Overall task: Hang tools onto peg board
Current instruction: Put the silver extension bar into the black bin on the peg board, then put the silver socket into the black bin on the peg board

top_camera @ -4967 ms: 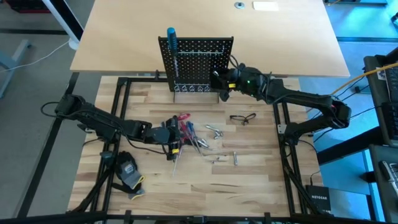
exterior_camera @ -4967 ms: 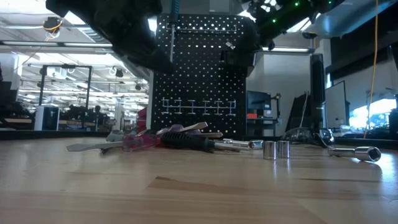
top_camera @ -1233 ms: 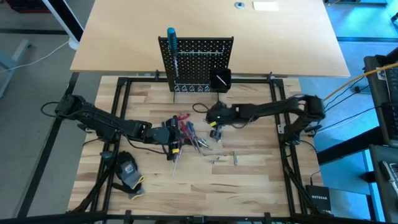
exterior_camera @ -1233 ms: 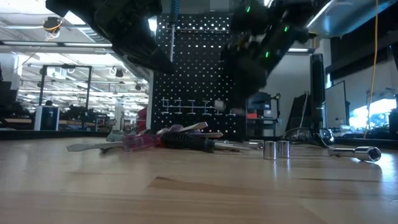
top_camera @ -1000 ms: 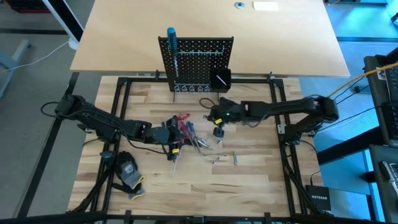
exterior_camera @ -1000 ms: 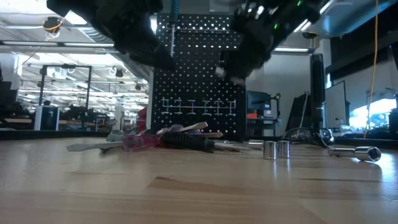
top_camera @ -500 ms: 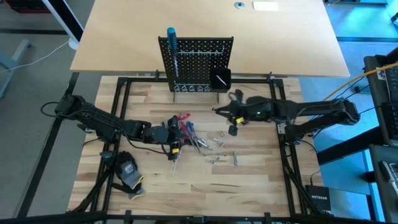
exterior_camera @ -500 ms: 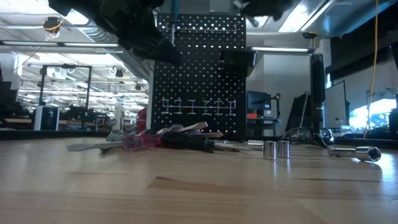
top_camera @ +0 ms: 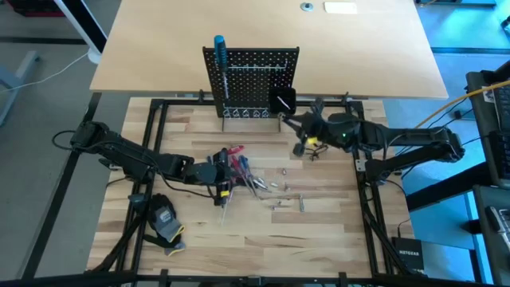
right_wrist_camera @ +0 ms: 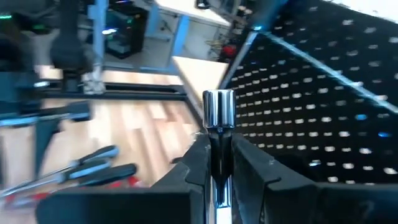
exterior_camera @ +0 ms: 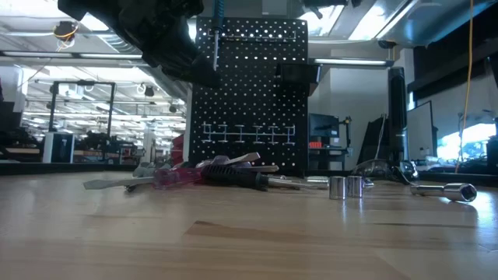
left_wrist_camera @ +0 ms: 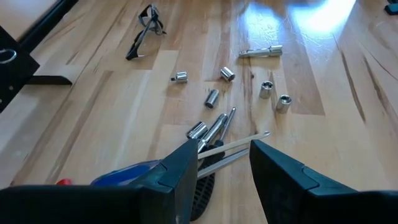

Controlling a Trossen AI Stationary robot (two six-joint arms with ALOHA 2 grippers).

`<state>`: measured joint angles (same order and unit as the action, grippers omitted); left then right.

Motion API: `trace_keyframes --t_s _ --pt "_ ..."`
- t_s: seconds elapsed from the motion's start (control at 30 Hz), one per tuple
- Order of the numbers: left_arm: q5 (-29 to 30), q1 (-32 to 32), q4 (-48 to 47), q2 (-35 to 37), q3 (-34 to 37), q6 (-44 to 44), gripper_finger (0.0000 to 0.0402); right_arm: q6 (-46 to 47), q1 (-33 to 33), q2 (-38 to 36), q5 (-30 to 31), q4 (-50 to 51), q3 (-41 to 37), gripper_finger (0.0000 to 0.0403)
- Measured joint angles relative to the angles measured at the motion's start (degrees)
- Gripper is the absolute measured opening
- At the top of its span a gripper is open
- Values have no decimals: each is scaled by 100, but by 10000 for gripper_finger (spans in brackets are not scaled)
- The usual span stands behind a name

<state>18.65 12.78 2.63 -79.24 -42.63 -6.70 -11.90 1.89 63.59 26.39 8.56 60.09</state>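
- Right gripper is clamped narrowly on a shiny silver socket bit, which stands up between its 2 fingers; seen from above, this gripper hangs just beside the peg board's small black bin, on the side away from the blue screwdriver.
- Peg board stands upright at the far edge of the wooden work table, with 1 blue-handled screwdriver already hung at its corner farthest from the bin.
- Left gripper has its fingers parted and holds nothing; it hovers low over the pile of screwdrivers lying in front of the peg board, near the table's middle.
- Loose silver bits lie scattered on the wood beside that pile, further from the board.
- A pair of glasses lies on the wood beyond the scattered bits, and a black-and-yellow glove rests well apart from the board, at the near edge.
- Judgement: the step in hand looks like carrying the bit to the bin.
- To do it well, keep the bit vertical, bring it squarely above the bin's mouth, and lower it inside before letting go.
- Risk, as a judgement: a short smooth bit could slip or bounce off the bin's rim if released early.
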Motion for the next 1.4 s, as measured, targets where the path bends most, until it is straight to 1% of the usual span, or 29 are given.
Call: trace_keyframes --t_s 0.1,0.37,0.43,0.6,0.83,0.93,1.23,1.3,1.4 --pt "0 -7 -2 0 0 4 136 -3 370 61 -73 -163 6 49" --pt "0 0 -24 0 0 -69 136 179 1363 531 -823 -147 5 49" --pt "0 19 -28 0 0 -77 136 254 1529 648 -955 -146 5 49" --pt "0 35 -25 0 0 -79 136 347 1784 872 -1003 -118 5 49" --pt "0 33 -24 -2 0 -79 136 455 1889 1011 -1016 -122 2 49" --pt "0 33 -24 -1 0 -79 136 453 1880 1012 -1019 -130 2 58" --pt "0 31 -24 -2 2 -83 136 393 1878 1012 -949 -125 2 131" --pt "0 31 -24 -2 2 -83 136 385 1875 970 -951 -99 2 143" --pt "0 31 -24 -2 2 -97 136 88 1710 774 -1047 -6 0 153"
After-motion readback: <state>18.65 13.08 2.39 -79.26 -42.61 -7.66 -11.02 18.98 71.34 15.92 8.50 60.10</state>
